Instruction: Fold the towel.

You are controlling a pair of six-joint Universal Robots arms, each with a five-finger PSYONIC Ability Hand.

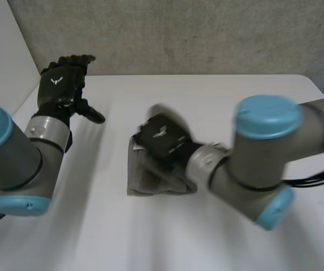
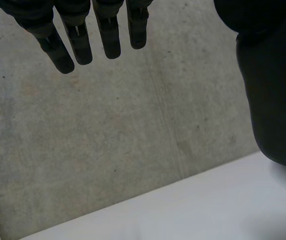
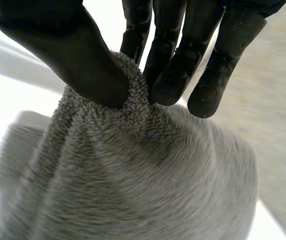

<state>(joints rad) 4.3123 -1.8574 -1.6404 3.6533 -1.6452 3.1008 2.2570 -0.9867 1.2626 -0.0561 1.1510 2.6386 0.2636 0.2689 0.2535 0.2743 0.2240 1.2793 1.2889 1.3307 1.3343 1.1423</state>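
Pinching a ridge of the towel (image 1: 150, 182) between thumb (image 3: 83, 60) and fingers (image 3: 175, 70), the right hand (image 1: 160, 137) sits on the cloth's upper part, the nearer of the two hands to the head camera; its arm reaches in from the right across the table (image 1: 218, 101); in the right wrist view the grey pile bunches up into the pinch and drapes away below it, so the gripped part seems lifted off the surface. The towel lies near the middle of the table as a compact bundle with a fairly straight near edge, not spread flat; I judge at least one fold is in, though the layers under the hand are hidden and I cannot tell how many. Farther back and well apart, the left hand (image 1: 64, 79) is raised above the table's far left side, its fingers straight and relaxed, thumb out, holding nothing and touching no cloth; behind it stands the grey wall (image 1: 184, 34). What seems left: carry the pinched part over, lay it down, let go, and flatten the bundle; the task looks about midway, perhaps later.
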